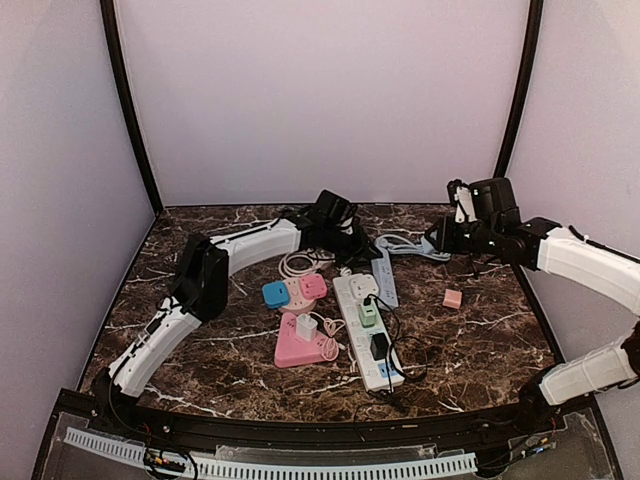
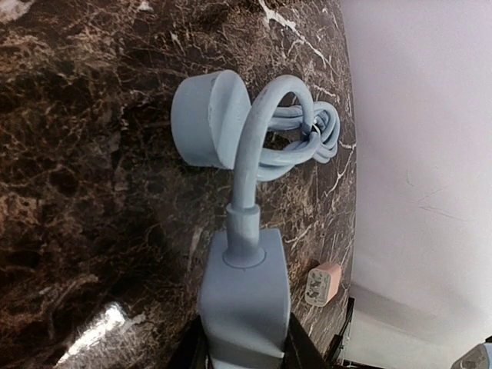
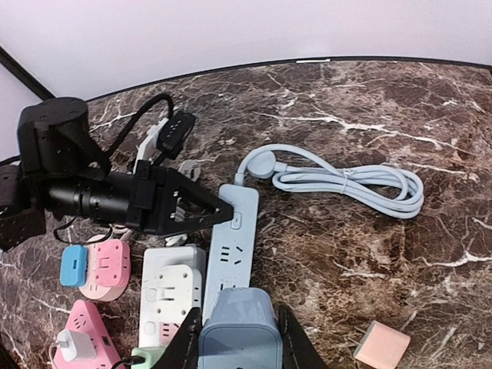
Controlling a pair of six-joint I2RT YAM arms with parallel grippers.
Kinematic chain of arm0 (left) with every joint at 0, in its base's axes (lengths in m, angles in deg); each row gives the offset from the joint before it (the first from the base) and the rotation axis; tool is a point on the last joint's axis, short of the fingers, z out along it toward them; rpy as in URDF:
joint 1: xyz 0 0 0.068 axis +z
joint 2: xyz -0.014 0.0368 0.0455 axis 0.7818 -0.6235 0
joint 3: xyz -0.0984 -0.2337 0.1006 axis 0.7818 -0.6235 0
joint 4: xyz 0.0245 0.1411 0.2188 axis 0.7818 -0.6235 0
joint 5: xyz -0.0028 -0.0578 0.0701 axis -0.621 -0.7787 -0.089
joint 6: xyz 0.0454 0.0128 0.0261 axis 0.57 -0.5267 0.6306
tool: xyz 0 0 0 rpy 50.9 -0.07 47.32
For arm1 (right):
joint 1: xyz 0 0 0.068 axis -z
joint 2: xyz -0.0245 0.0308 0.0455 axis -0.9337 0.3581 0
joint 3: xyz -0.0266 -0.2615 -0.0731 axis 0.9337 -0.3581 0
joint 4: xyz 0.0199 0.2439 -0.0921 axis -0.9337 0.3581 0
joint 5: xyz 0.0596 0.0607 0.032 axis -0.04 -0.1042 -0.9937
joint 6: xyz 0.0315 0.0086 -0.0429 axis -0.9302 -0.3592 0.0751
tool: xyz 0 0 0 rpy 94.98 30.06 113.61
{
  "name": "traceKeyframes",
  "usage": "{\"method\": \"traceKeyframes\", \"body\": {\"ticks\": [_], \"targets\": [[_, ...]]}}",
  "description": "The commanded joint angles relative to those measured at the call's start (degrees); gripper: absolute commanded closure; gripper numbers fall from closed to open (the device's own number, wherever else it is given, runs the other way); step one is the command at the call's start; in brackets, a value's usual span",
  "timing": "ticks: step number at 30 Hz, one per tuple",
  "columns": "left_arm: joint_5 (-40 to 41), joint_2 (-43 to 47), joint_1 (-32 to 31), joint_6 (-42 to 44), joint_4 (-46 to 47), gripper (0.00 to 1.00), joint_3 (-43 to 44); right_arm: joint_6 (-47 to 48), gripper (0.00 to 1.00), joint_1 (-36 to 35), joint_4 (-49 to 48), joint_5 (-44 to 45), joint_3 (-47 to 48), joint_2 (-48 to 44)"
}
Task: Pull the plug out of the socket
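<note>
One blue plug [image 3: 234, 323] sits pinched in the closed right gripper [image 3: 240, 350], raised over the table [image 1: 480, 330] just off the far end of the pale blue power strip [image 3: 234, 246]. From above it looks clear of its socket, though the wrist view cannot confirm this. The left gripper [image 2: 246, 350] is clamped on the strip's cord end, likely bracing it against the pull. The strip's bundled cord [image 2: 307, 134] lies slack beyond.

Top camera looks down from behind — close wrist cameras share the blue strip [image 3: 234, 254] [image 2: 246, 300].
</note>
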Motion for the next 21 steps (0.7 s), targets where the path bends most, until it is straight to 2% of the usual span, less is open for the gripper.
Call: {"method": "traceKeyframes", "body": {"ticks": [1,2,6,10,18,21], "targets": [[0.3,1.7,-2.7,0.8,-0.4,0.93,0.7,-1.0,0.95,2.6,0.0,-2.8,-0.9,0.5],[0.4,1.6,-3.3,0.7,-0.4,0.91,0.6,-1.1,0.95,3.0,0.1,-3.2,-1.2,0.6],[0.7,1.4,-4.4,0.6,-0.5,0.71,0.4,-1.8,0.95,4.9,0.1,-5.4,-2.6,1.1],[0.8,1.5,-4.6,1.5,-1.2,0.59,0.3,-2.4,0.94,6.8,-1.1,-7.6,-4.3,2.3],[3.4,4.3,-4.6,6.8,-4.5,0.4,0.2,-4.0,0.93,11.3,-5.5,-12.2,-6.8,6.2],[4.1,5.5,-4.6,9.1,-6.1,0.36,0.1,-4.9,0.91,13.0,-7.7,-13.5,-7.4,7.4]]}}
